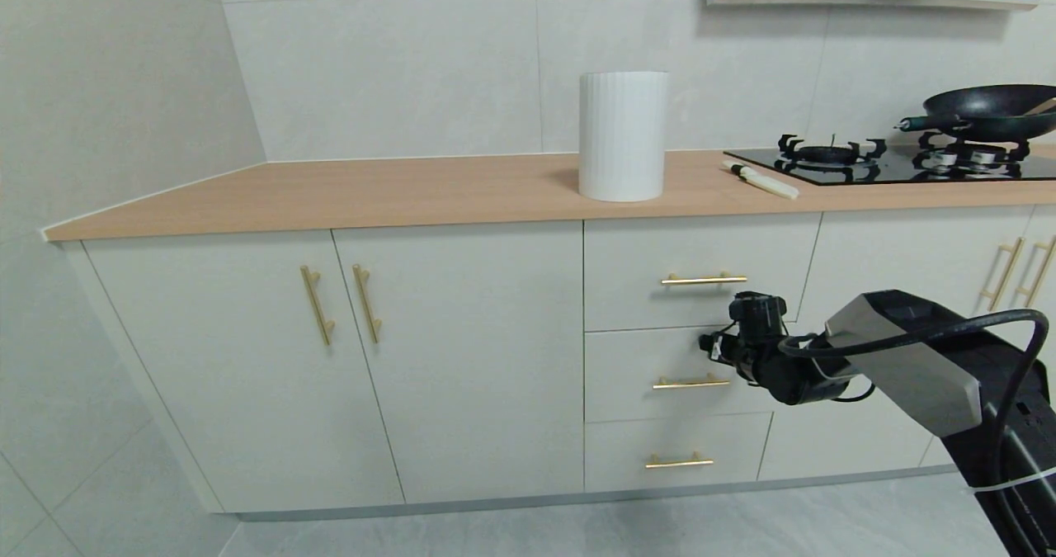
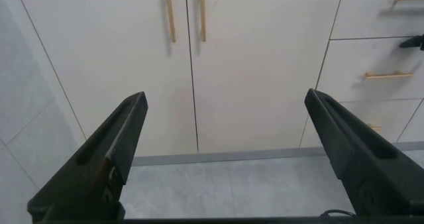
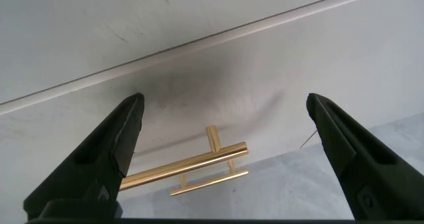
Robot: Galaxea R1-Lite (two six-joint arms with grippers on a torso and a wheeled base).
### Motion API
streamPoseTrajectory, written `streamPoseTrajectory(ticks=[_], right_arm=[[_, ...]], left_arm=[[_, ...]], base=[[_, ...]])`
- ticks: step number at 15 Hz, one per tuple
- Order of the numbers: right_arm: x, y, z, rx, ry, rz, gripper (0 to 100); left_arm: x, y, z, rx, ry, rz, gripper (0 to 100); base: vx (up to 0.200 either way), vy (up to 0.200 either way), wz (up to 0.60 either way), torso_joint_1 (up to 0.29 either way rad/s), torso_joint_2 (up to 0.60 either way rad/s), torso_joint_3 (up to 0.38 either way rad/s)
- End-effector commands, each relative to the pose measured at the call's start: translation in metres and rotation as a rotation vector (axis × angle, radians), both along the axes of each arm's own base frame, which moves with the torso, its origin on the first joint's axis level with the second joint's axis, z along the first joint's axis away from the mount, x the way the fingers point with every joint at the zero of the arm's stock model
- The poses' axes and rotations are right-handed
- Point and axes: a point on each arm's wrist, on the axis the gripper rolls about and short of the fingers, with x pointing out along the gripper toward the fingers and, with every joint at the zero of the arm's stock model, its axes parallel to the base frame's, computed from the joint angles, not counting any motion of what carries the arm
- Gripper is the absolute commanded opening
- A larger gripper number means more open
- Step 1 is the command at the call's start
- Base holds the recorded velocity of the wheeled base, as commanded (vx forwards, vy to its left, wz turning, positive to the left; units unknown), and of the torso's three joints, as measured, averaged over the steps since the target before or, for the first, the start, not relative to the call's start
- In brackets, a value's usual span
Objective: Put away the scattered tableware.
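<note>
Utensil (image 1: 761,179) lies on the counter (image 1: 371,190), well above the right hand (image 1: 709,345).

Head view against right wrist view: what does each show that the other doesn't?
Head view only: the white canister and a utensil on the countertop, plus the wok. Right wrist view only: the right tool from behind, its fingers spread open. Both: a gold drawer handle, probably the middle drawer's.

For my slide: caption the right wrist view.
Open right gripper faces a white drawer front, its gold handle just ahead.
</note>
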Motion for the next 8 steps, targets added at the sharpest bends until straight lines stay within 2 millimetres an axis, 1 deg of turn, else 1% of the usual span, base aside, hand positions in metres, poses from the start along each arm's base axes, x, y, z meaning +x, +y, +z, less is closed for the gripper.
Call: streamPoseTrajectory(ticks=[1,4,6,8], right_arm=[[0.002,0.000,0.002,0.012,-0.012,-0.007,100],[0.006,0.001,0.001,0.014,-0.024,-0.007,100],[0.004,-0.003,0.006,0.016,-0.026,-0.014,100],[-0.017,-0.004,0.030,0.017,-0.003,-0.005,100]], left_arm=[[0.000,0.000,0.000,-0.001,0.000,-0.001,100],[0.000,0.000,0.000,0.000,0.000,0.001,100],[0.000,0.000,0.000,0.000,0.000,0.001,100],[0.000,0.000,0.000,0.000,0.000,0.001,100]], base=[[0.000,0.000,0.00,0.000,0.00,0.000],[0.000,0.000,0.00,0.000,0.00,0.000],[0.000,0.000,0.00,0.000,0.00,0.000],[0.000,0.000,0.00,0.000,0.00,0.000]])
